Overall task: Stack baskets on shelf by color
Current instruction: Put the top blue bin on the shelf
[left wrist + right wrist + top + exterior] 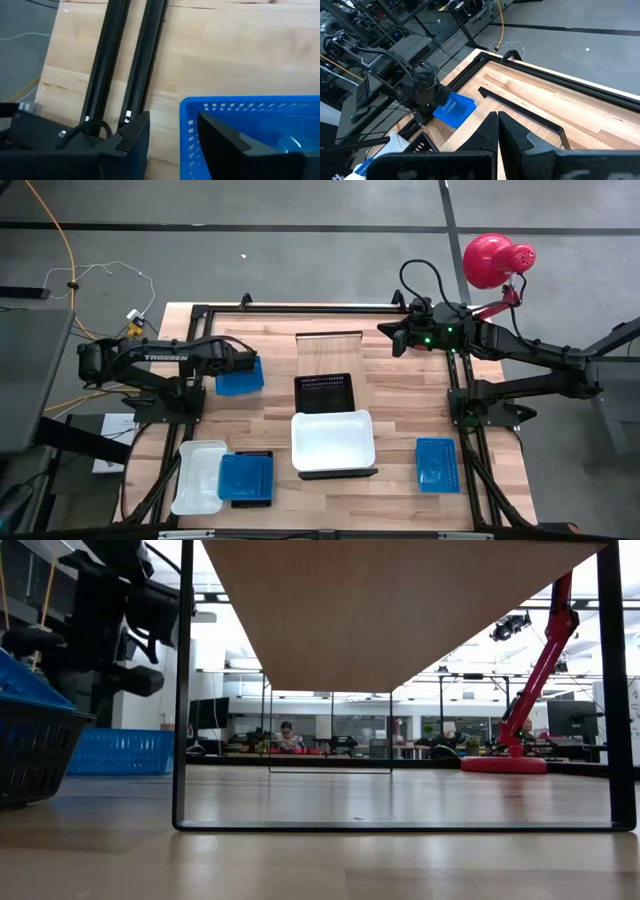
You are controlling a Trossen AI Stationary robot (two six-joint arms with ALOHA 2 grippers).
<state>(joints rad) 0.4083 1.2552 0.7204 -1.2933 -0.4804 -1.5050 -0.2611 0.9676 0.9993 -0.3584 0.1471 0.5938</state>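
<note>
A blue basket [240, 378] rests flat on the tabletop at the far left, and my left gripper [170, 131] stands open over it. One finger [222, 142] is above the inside of the basket and the other [132, 142] above the table outside, on either side of its end wall [189, 131] without touching it. The shelf [328, 352] stands in the middle of the table, with a black basket [325, 392] on it. A white basket [333, 438] lies nearer on the shelf. My right gripper [397, 338] hangs shut, high at the far right.
At the near left a white basket [198, 477] lies beside a blue basket [246, 476] stacked on a black one. Another blue basket [437, 464] lies at the near right. A red lamp [492, 260] stands beyond the far right corner. Dark frame rails [125, 60] run along the table's edge.
</note>
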